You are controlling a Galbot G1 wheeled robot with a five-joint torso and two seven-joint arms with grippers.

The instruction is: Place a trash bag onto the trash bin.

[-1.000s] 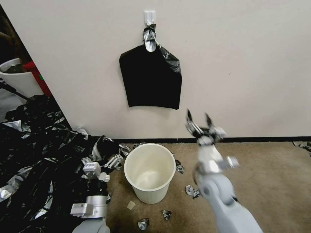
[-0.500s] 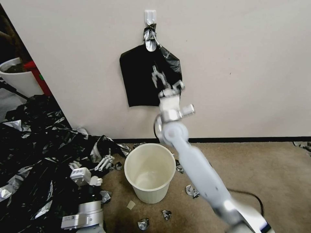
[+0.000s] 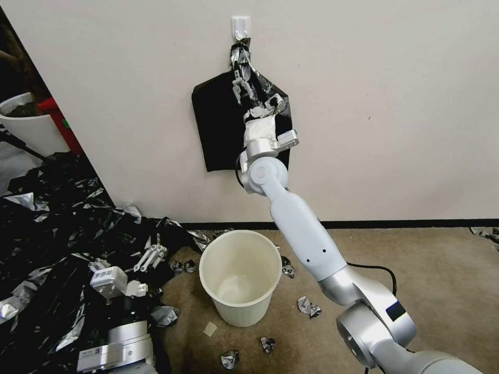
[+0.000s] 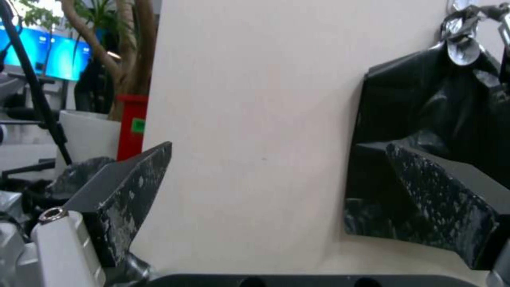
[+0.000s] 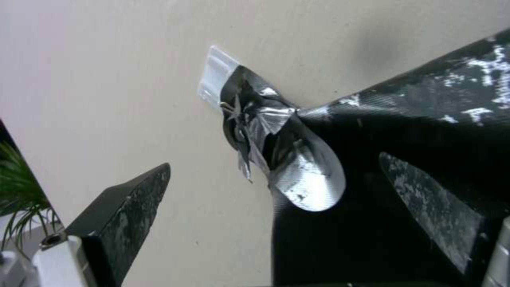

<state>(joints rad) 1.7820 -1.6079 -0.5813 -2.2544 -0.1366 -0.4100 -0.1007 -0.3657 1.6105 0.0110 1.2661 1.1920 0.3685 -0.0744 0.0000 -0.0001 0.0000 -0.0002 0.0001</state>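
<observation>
The cream-white trash bin stands upright and open on the carpet, close to the wall. Above it a flat black sheaf of bags hangs knotted at a white hook. My right gripper is raised to the top of the sheaf, just under the knot, and is open. In the right wrist view its fingers stand wide on either side of the silvery knot, below the hook. My left gripper hovers low, left of the bin, open with nothing in it. The trash bags are in view at the hook.
A wide heap of black bags covers the floor at the left. A white pot with soil and a red object stand behind it. Small foil-like scraps lie around the bin. Bare carpet stretches to the right.
My right arm has swung up from beside the bin to the top of the hanging sheaf. The left gripper has drawn back to the left and slightly higher.
</observation>
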